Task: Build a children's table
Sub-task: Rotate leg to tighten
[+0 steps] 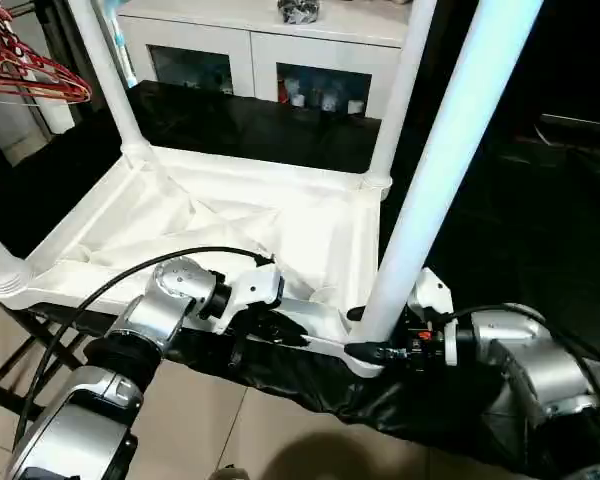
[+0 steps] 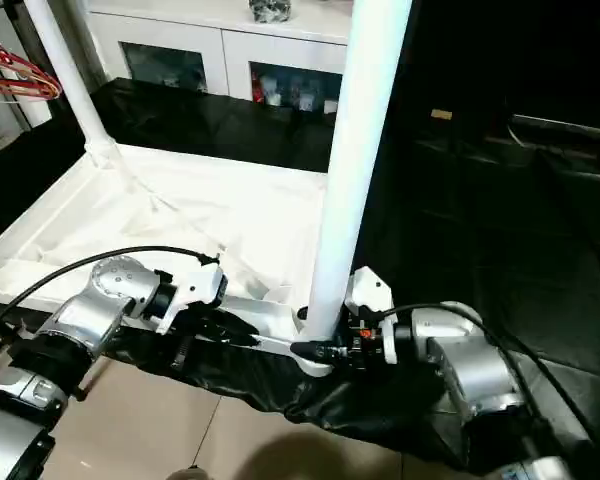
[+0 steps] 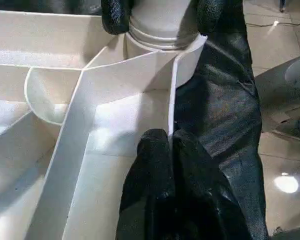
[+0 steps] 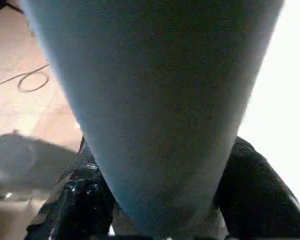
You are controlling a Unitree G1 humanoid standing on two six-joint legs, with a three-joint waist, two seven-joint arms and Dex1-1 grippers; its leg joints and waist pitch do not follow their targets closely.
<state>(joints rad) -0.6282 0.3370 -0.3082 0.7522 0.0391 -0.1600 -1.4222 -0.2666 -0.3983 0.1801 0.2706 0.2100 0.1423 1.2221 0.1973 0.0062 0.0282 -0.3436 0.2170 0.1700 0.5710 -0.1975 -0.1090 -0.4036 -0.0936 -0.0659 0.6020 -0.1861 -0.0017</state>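
Note:
The white children's table top [image 1: 230, 215] lies upside down on a black-covered surface, ribbed underside up. Legs stand upright in its corner sockets. The tall near-right leg [image 1: 440, 170] rises from the socket closest to me. My right gripper [image 1: 364, 334] is at that leg's base, with a black finger pressed against each side, as the left wrist view shows [image 3: 115, 15]. My left gripper [image 3: 171, 145] is shut on the top's thin near rim, just left of that corner socket, and also shows in the head view [image 1: 275, 335].
Two further legs stand at the far left [image 1: 105, 70] and far right [image 1: 400, 90] corners. A white cabinet with glass doors [image 1: 270, 60] is behind. Red hangers [image 1: 30, 70] hang at the left. Black cloth [image 1: 310, 375] drapes over the near edge above a tiled floor.

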